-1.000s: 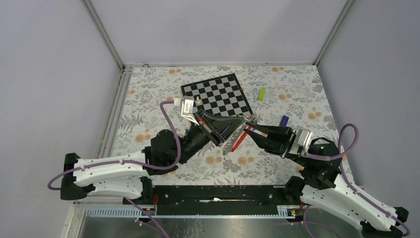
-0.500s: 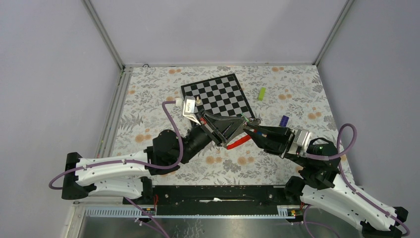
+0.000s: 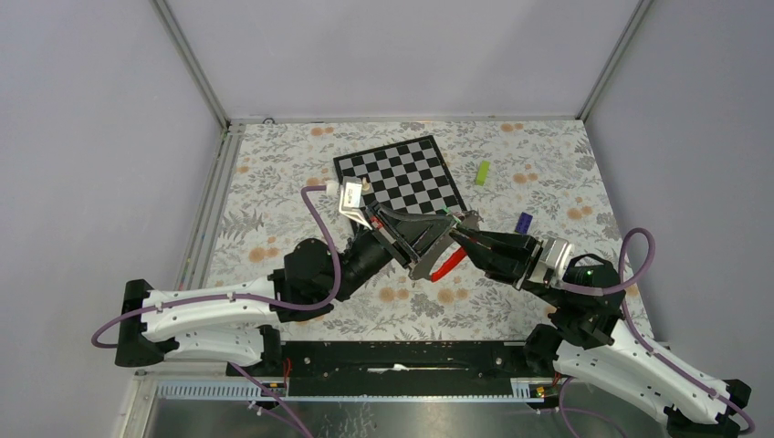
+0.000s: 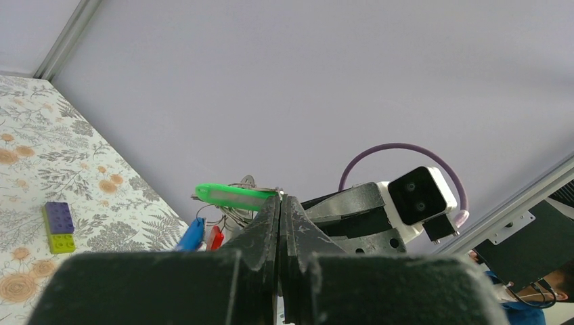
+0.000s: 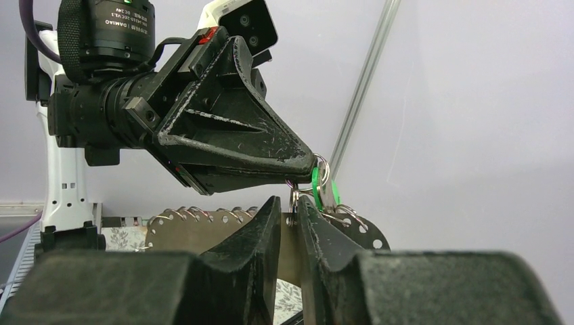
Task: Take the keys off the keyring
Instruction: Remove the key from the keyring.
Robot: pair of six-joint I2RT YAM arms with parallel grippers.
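Observation:
My left gripper (image 3: 444, 225) is held up over the mat, shut on the keyring (image 4: 238, 208) where a green-headed key (image 4: 233, 196) meets its tips. Blue (image 4: 191, 235) and red (image 4: 215, 237) pieces hang below the ring. A red strap (image 3: 445, 265) and a grey perforated plate (image 5: 203, 237) dangle from it. My right gripper (image 5: 291, 202) faces the left one tip to tip. Its jaws stand a narrow gap apart with a thin silvery loop between the fingertips. The green key (image 5: 315, 180) sits just right of it.
A chessboard (image 3: 402, 173) lies behind the grippers on the floral mat. A lime-green block (image 3: 482, 172) is to its right, and a purple-and-yellow block (image 3: 523, 222) lies farther right. Frame posts stand at the back corners.
My right gripper's jaws have narrowed around the ring and it has edged toward the left gripper. The red strap and plate have swung a little under the left gripper.

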